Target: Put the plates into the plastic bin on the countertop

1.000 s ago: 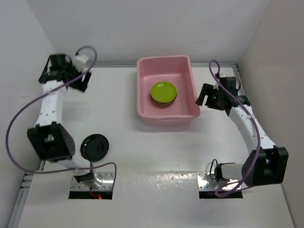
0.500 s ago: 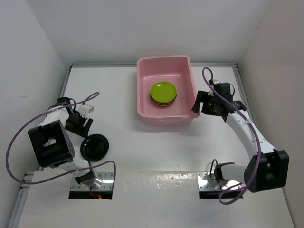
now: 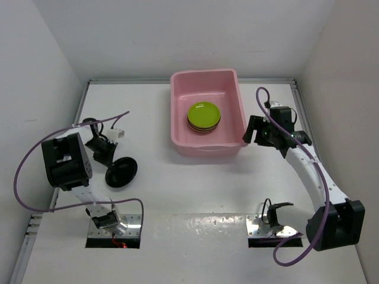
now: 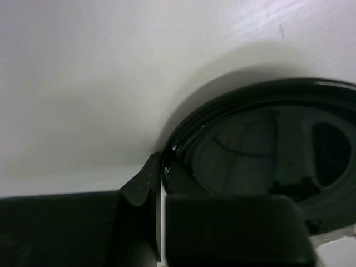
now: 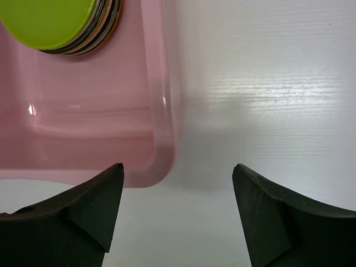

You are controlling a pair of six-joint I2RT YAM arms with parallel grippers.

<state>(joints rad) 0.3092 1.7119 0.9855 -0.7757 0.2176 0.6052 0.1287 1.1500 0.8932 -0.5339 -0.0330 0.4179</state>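
Observation:
A glossy black plate [image 3: 121, 172] lies on the white countertop [image 3: 195, 189] at the left and looks tilted. My left gripper [image 3: 107, 155] is shut on its back-left rim. In the left wrist view the plate [image 4: 267, 144] fills the right side, and the left gripper [image 4: 161, 173] pinches its edge. The pink plastic bin [image 3: 204, 148] stands at the back centre and holds a stack of plates with a lime green one [image 3: 204, 114] on top. My right gripper [image 3: 252, 131] hangs open beside the bin's right front corner [image 5: 161, 111], with nothing between its fingers [image 5: 178, 169].
White walls close in the countertop on the left, back and right. Purple cables loop from both arms, the left one [image 3: 23, 177] near the left wall. Two metal base plates [image 3: 115, 225] sit at the near edge.
My left arm swung from the back left corner down to the black plate and closed on its rim; the plate shifted a little and tipped. My right gripper stayed open by the bin's right side.

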